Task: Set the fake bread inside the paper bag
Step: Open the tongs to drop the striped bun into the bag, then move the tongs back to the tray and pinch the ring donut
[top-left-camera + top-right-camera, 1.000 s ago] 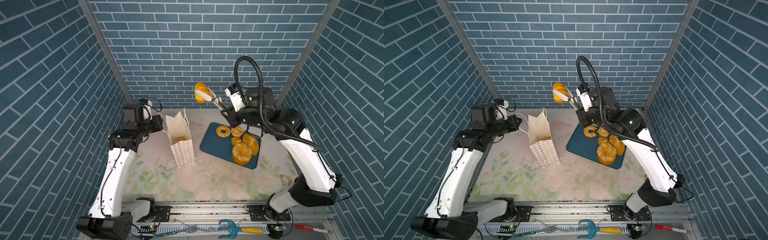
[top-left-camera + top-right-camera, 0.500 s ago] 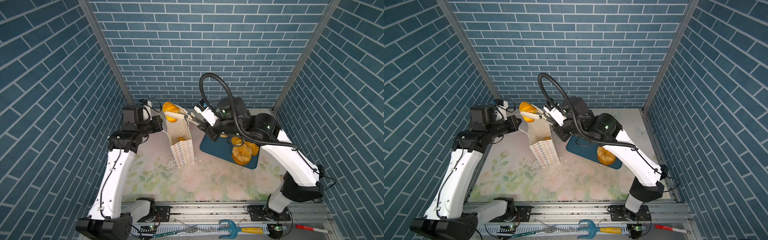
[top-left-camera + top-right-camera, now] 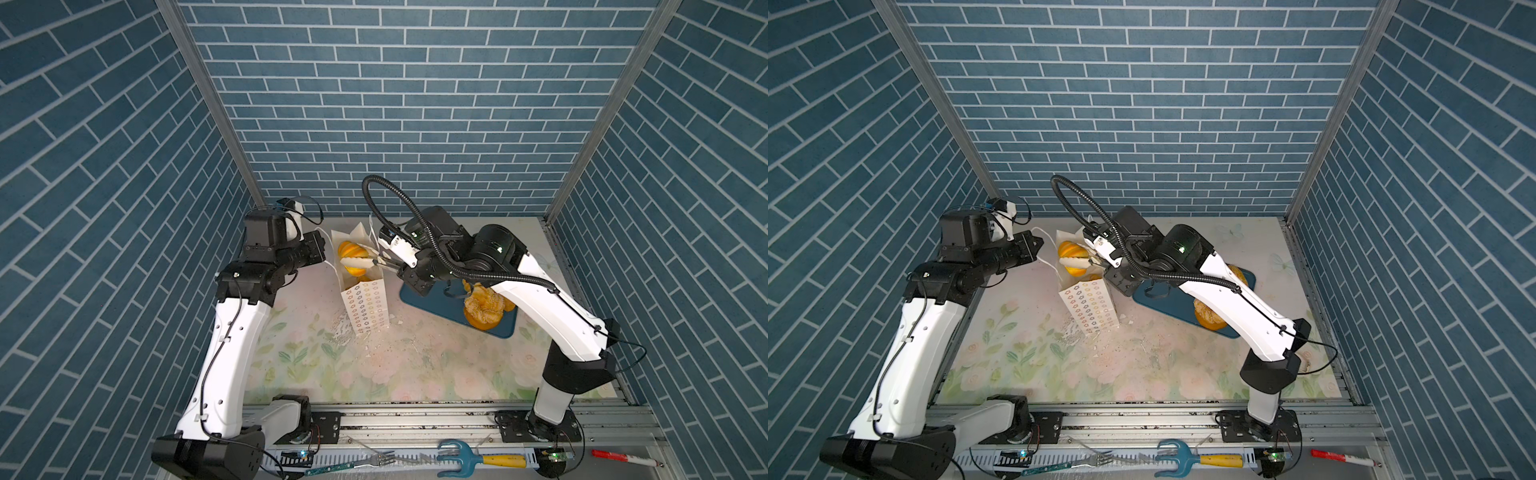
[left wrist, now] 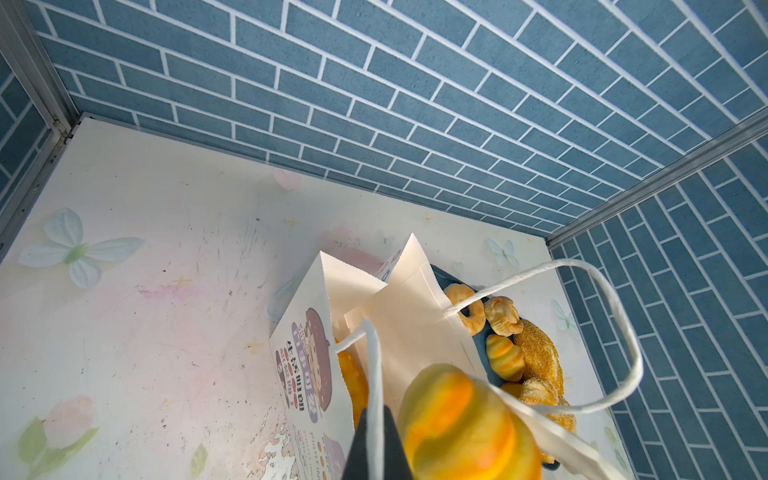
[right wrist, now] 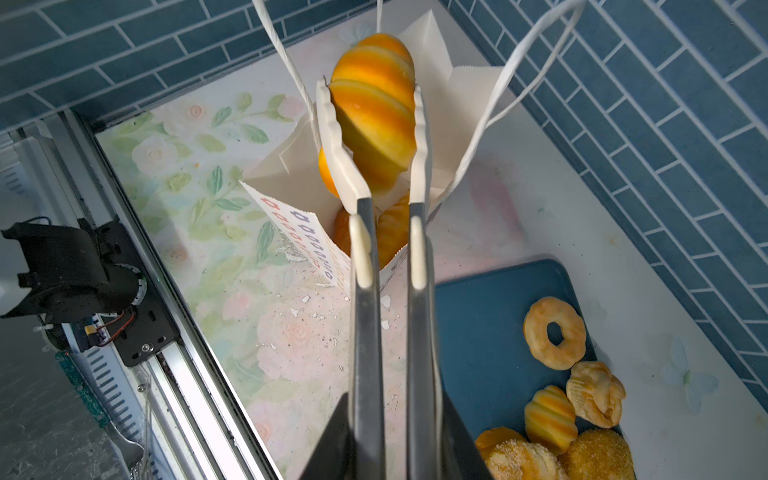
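Ridged golden-orange fake bread roll sits clamped between the slightly parted tips of the tongs held by the right pincer, directly over the open tall white paper bag; left pincer is closed on its white cord handle.

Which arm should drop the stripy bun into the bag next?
Right, probably. The right claw grips tongs that pinch the stripy bun right over the open paper bag, so it only has to let go. The left claw is busy, shut on the bag's cord handle.
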Robot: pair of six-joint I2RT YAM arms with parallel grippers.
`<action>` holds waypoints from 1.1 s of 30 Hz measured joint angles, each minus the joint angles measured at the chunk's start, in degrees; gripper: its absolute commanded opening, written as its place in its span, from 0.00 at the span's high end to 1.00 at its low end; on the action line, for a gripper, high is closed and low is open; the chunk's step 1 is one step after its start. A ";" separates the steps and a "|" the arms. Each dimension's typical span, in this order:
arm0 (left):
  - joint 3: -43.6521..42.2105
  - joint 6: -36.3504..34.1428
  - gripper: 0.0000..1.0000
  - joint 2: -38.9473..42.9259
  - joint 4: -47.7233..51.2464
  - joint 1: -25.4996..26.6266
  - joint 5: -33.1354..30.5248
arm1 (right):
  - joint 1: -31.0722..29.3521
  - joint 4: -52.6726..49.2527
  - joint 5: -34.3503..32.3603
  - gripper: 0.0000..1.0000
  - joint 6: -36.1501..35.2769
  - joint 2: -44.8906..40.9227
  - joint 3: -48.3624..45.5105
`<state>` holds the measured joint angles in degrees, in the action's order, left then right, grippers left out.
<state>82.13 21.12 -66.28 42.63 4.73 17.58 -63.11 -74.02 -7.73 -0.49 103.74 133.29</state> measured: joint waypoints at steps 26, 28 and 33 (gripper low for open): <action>0.02 -0.04 1.00 -0.33 0.00 0.00 0.04 | 1.33 2.62 -2.12 0.59 -2.36 -4.61 3.26; 0.02 -0.04 1.00 -0.37 0.00 0.00 0.04 | 2.60 5.40 -3.28 0.59 -2.36 -8.26 0.39; 0.02 -0.04 1.00 -0.39 0.00 0.00 0.04 | 7.76 11.28 -7.45 0.59 -1.68 -17.00 -7.23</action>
<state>82.15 21.08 -66.67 42.63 4.73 17.63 -55.35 -62.74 -15.18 -2.17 86.74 126.06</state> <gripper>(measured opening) 0.047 0.413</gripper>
